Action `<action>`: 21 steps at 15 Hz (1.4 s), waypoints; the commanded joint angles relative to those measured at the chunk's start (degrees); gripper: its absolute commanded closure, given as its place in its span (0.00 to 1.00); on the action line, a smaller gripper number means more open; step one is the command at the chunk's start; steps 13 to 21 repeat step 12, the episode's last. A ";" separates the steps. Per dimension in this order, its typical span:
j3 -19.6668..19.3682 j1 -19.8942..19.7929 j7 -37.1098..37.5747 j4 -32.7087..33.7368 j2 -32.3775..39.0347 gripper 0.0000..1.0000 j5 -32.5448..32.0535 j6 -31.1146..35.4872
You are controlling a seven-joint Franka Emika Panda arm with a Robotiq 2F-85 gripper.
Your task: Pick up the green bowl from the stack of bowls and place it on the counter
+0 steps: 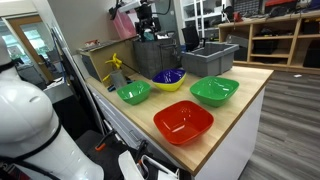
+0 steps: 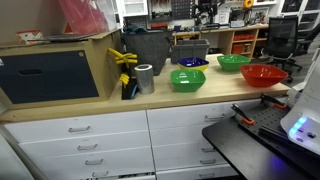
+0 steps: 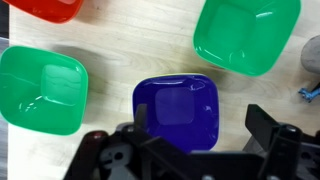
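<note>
Wood counter (image 1: 226, 113) under green bowl (image 1: 214, 91), upright, mouth up, rim rounded-square

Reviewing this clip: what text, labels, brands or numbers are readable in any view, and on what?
None can be read.
The green bowl, red bowl and stack of bowls carry no visible markings.
Anything on the background shelves is too small and blurred to read.

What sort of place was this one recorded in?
Probably a lab or workshop rather than a home kitchen. There is a wood-topped counter over white drawers, but behind it stand open storage shelves full of gear and a black office chair.
</note>
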 commanded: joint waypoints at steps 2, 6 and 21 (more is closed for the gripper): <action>0.57 0.81 0.29 1.51 -1.56 0.00 1.11 -4.83; 0.88 1.16 2.16 2.55 -1.81 0.00 2.04 -7.37; 0.76 1.09 1.26 1.76 -1.37 0.00 1.14 -5.63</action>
